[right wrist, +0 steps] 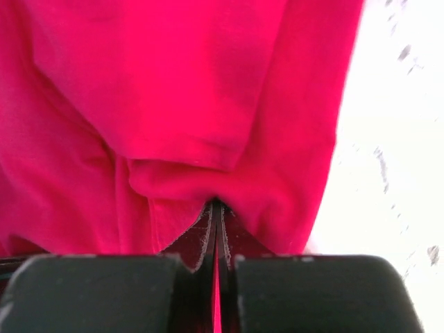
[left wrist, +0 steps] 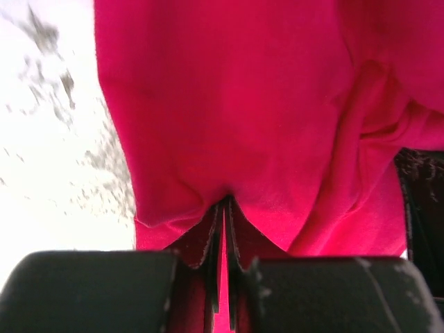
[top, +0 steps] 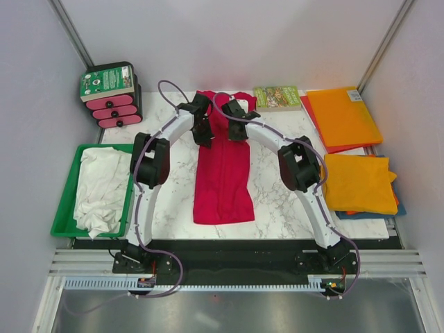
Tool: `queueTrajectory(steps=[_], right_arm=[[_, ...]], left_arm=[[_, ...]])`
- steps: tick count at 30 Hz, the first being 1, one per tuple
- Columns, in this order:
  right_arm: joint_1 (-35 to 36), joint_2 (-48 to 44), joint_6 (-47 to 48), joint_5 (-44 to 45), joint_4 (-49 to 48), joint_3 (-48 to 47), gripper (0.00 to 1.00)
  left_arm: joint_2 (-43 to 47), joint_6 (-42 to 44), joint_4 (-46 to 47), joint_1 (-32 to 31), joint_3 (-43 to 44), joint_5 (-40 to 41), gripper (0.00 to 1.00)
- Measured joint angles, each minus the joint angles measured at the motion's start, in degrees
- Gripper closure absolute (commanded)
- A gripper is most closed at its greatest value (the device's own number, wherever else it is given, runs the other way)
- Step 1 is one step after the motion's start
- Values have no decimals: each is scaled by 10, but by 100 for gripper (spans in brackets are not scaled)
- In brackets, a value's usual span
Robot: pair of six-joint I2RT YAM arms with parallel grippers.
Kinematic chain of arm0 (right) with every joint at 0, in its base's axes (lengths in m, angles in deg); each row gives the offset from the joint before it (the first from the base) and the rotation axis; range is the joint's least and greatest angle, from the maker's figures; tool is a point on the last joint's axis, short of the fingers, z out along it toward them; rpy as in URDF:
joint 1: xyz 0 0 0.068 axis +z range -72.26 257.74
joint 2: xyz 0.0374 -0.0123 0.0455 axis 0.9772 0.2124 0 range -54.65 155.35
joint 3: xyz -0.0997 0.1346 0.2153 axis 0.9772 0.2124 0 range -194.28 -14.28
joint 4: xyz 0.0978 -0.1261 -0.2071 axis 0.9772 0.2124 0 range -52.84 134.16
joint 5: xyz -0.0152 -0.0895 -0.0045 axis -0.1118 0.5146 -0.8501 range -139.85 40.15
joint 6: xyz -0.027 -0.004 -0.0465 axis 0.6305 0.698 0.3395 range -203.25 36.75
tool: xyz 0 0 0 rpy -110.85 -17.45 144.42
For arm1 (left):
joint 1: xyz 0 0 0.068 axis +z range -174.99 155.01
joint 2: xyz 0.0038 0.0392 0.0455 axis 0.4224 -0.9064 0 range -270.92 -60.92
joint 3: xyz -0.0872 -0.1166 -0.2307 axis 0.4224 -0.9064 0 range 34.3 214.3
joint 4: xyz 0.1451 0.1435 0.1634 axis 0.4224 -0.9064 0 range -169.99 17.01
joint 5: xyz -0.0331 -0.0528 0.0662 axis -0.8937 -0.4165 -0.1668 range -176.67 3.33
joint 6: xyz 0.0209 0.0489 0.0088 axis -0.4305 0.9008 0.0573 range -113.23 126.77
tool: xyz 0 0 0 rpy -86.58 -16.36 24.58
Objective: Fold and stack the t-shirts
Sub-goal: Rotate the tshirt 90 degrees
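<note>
The crimson red cloth t-shirt [top: 222,182] is lying lengthwise on the white marble table [top: 274,205], centred, while the left gripper [left wrist: 223,207] and the right gripper [right wrist: 215,208] are each clamping tight on its upper middle

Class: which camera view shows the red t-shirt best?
Top external: nearly the whole red t-shirt shows, laid on the table. The wrist views show only bunched cloth pinched by the left gripper and right gripper.
</note>
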Motion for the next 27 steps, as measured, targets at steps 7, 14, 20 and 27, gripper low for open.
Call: queueTrajectory(steps=[7,14,20,27], right_arm=[[-15,-46,15,-6,-45,75,34],[9,-232,18,9,-67,247,46],[72,-355,-4,18,-122,411,69],[153,-356,-58,27,-138,555,69]], left_arm=[[0,0,-3,12,9,7,84],[172,-3,20,-1,-163,41,83],[337,-19,79,-77,-333,67,85],[372,-59,120,-154,-530,67,86]])
